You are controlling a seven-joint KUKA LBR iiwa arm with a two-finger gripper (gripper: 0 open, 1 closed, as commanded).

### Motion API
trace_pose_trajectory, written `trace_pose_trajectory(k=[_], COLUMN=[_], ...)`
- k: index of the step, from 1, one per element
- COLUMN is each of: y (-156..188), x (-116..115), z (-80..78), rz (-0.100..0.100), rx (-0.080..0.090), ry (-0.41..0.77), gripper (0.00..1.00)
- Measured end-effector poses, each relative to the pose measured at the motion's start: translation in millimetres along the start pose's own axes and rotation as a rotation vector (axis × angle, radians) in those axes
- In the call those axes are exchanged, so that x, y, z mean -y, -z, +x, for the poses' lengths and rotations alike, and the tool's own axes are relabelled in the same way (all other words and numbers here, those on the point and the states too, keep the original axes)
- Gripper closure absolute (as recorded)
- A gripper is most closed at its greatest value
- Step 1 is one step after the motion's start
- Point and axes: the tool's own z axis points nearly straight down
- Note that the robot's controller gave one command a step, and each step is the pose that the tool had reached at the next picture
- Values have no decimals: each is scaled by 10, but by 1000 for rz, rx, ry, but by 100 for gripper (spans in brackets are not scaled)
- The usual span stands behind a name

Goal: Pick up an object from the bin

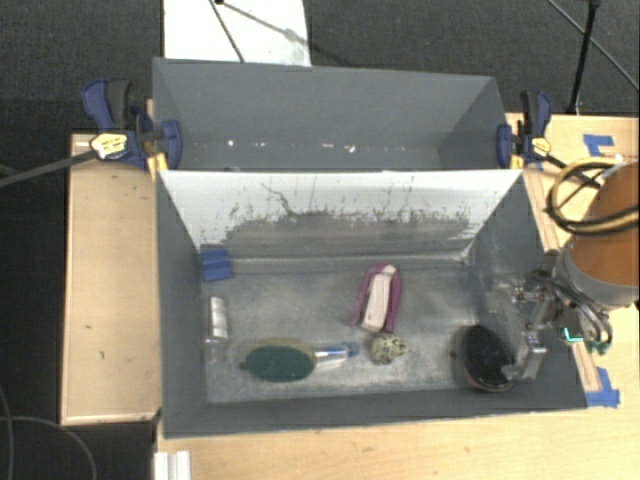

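Gripper (528, 353) hangs at lower right beside a dark round object (483, 356), perhaps touching; whether spread or clamped, I cannot tell.

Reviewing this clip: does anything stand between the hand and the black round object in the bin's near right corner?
Nothing visible does. The hand is low in the bin, right beside the black round object, with no other thing between them. The nearest other item, a small speckled ball, lies apart on the object's left, away from the hand.
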Motion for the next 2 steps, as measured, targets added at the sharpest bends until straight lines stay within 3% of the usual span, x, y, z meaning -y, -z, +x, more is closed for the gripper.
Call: trace_pose_trajectory(k=[1, 2], y=[-56, -816], x=[-113, 0], z=[-143, -240], rz=[2, 5], rx=[10, 18], ry=[53, 303], gripper=[0, 0])
